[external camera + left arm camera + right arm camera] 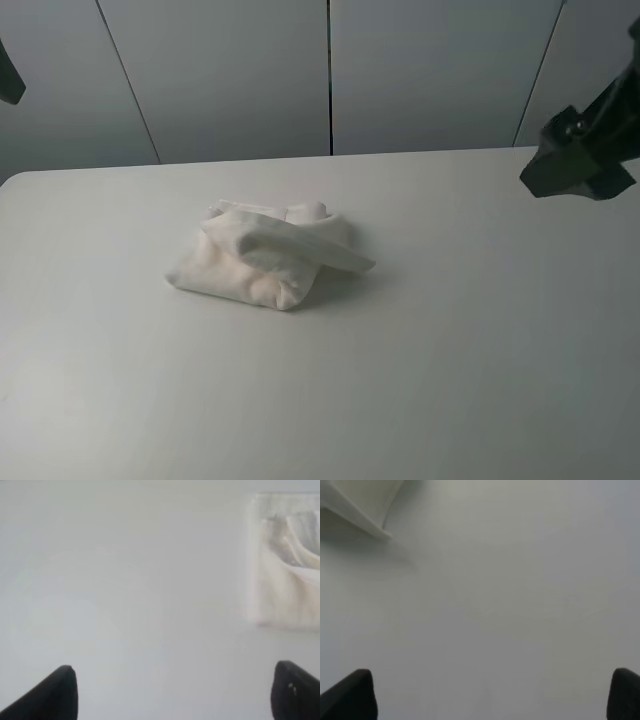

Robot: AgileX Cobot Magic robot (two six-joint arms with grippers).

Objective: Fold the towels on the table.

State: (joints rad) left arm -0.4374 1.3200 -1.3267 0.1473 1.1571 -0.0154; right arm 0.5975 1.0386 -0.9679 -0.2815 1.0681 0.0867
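The white towel (268,252) lies in a loosely folded bundle on the middle of the white table (460,360), with one flap draped over its top. My left gripper (175,695) is open and empty above bare table, with the towel (286,565) off to one side of it. My right gripper (492,696) is open and empty above bare table, and only a corner of the towel (362,505) shows. In the high view the right gripper (580,162) hangs above the table's far right. Only a dark bit of the left arm (8,75) shows at the left edge.
Grey wall panels (330,70) stand behind the table's far edge. Nothing but the towel lies on the table in these views.
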